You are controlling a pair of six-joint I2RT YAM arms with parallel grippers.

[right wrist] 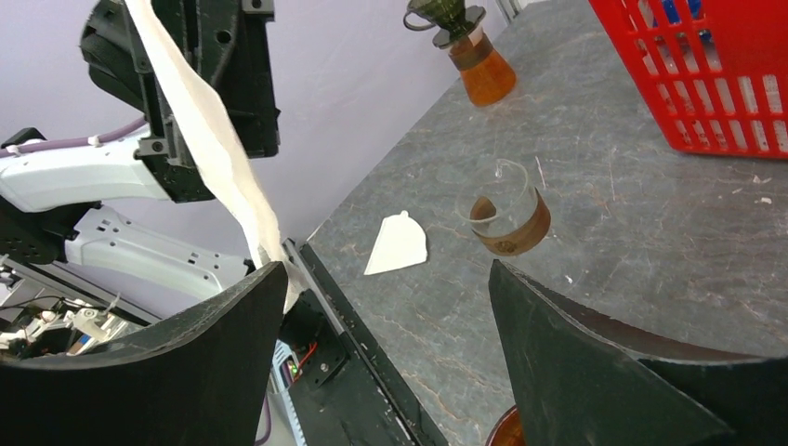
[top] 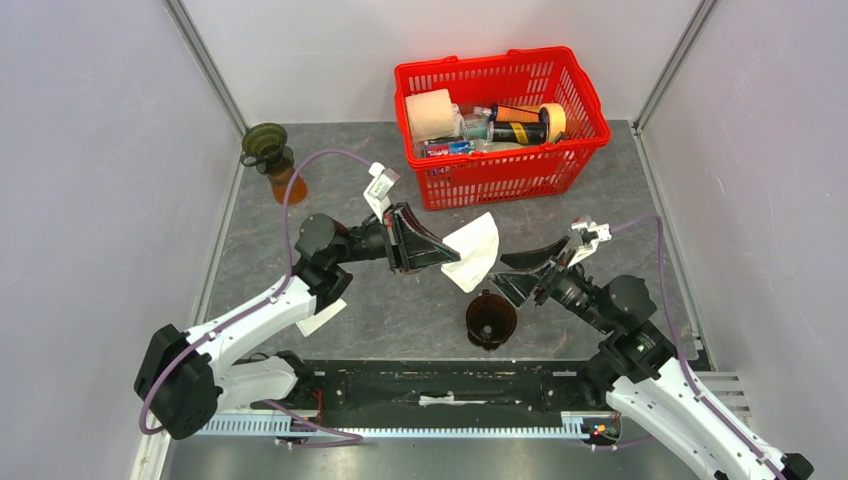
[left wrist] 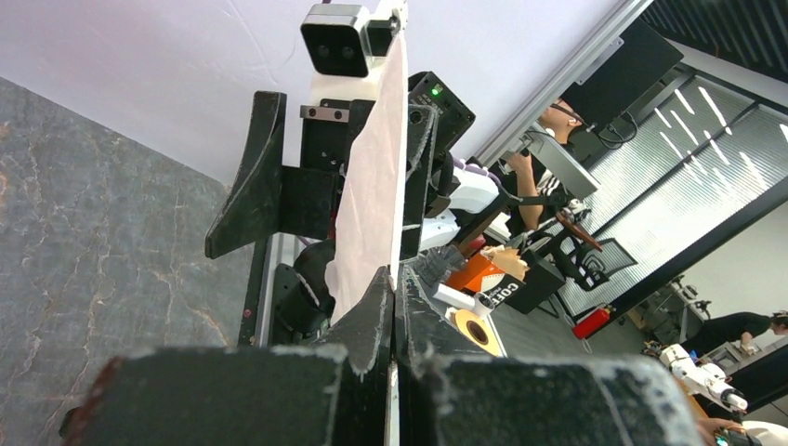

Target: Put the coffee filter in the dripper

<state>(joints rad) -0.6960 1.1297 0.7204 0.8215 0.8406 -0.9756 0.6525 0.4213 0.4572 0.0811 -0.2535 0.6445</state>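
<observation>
My left gripper (top: pixel 452 254) is shut on a white coffee filter (top: pixel 474 252) and holds it up in the air, edge-on in the left wrist view (left wrist: pixel 372 186). The filter's free end hangs by one finger of my right gripper (top: pixel 503 272), whose jaws stand wide open with nothing held. In the right wrist view the filter (right wrist: pixel 209 139) reaches down to the left finger (right wrist: pixel 232 316). A dark brown dripper (top: pixel 491 320) stands on the table just below and in front of both grippers; only its rim (right wrist: pixel 508 431) shows in the right wrist view.
A second filter (top: pixel 322 316) lies flat by the left arm. At the back left a carafe with a green dripper (top: pixel 268 148) stands. A red basket (top: pixel 500 125) of items sits at the back. The right wrist view shows a small clear-and-brown cup (right wrist: pixel 506 221).
</observation>
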